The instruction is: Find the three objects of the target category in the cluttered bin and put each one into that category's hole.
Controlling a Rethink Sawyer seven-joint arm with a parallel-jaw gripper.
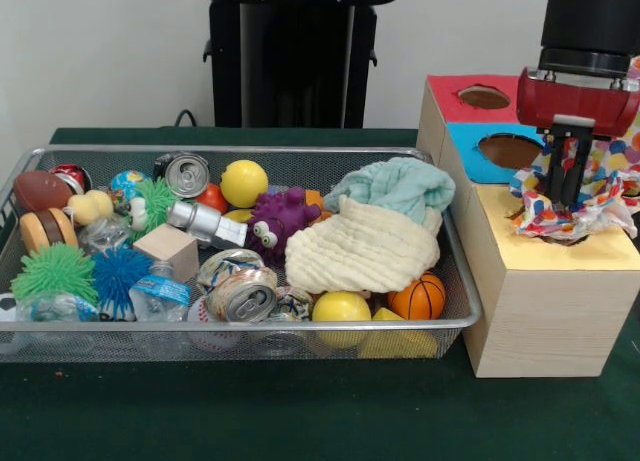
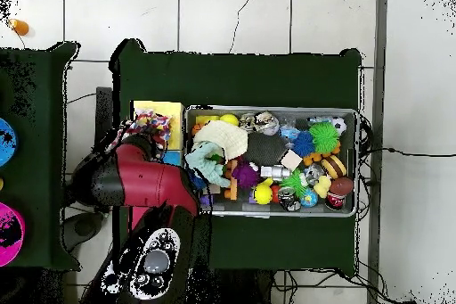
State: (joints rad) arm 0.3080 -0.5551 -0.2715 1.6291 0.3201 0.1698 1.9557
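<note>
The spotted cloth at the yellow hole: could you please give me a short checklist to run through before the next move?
1. Gripper over the yellow hole: ok.
2. Spotted cloth fully inside the hole: not ok, it bunches around the rim.
3. Gripper released: cannot tell.
4. Cloth clear of the blue-surround cut-out: ok.
5. Other spotted cloths visible in the bin: not ok, only a cream cloth and a teal cloth show.

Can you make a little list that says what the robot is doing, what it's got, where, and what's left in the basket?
Gripper: red and black gripper, reaching down into the cloth
Item: white fabric cloth with multicoloured spots
Where: bunched over the yellow-surround hole on the pale wood-grain box
Basket: silver wire mesh bin holds cream and teal cloths, balls, cans
Open or shut: shut
</note>
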